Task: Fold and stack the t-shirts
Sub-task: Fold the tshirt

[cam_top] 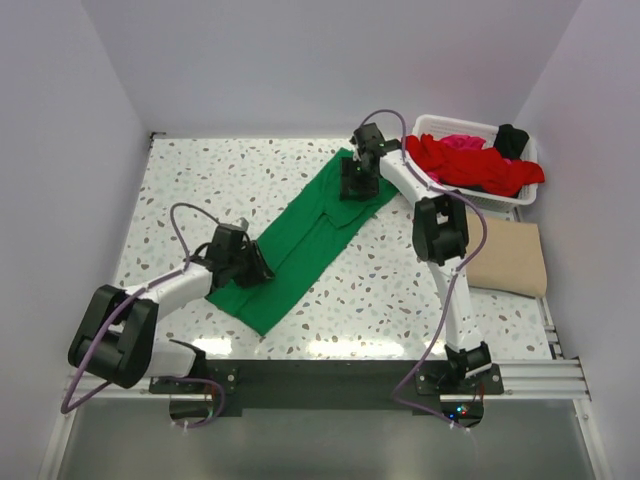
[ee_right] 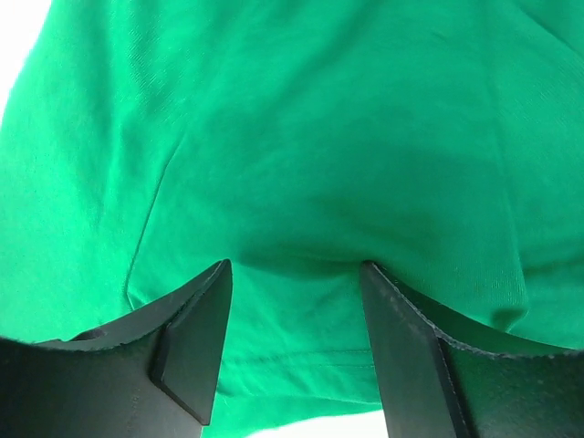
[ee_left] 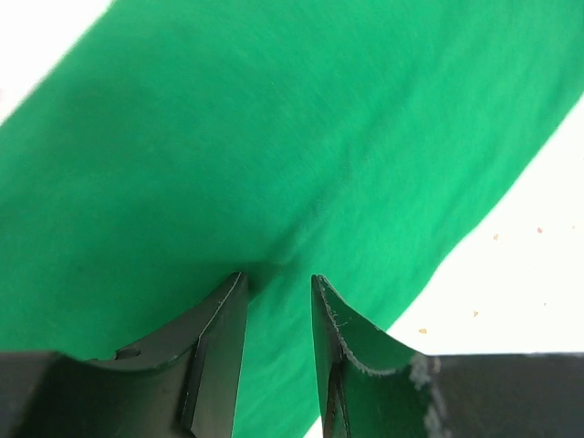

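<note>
A bright green t-shirt (cam_top: 305, 240) lies as a long folded strip, running diagonally from near left to far middle. My left gripper (cam_top: 254, 270) rests on its near-left end. In the left wrist view (ee_left: 278, 278) its jaws stand a narrow gap apart, tips pressed on the green cloth (ee_left: 274, 137), which puckers slightly at the tips. My right gripper (cam_top: 358, 187) rests on the strip's far end. In the right wrist view (ee_right: 297, 266) its jaws are wide apart, tips down on the green cloth (ee_right: 292, 137) close to its hem. A folded tan t-shirt (cam_top: 510, 258) lies at the right.
A white lattice basket (cam_top: 430, 125) at the far right holds a red shirt (cam_top: 470, 165), a magenta one (cam_top: 462, 141) and a black one (cam_top: 512, 139). White walls close in the speckled table (cam_top: 200, 180) on three sides.
</note>
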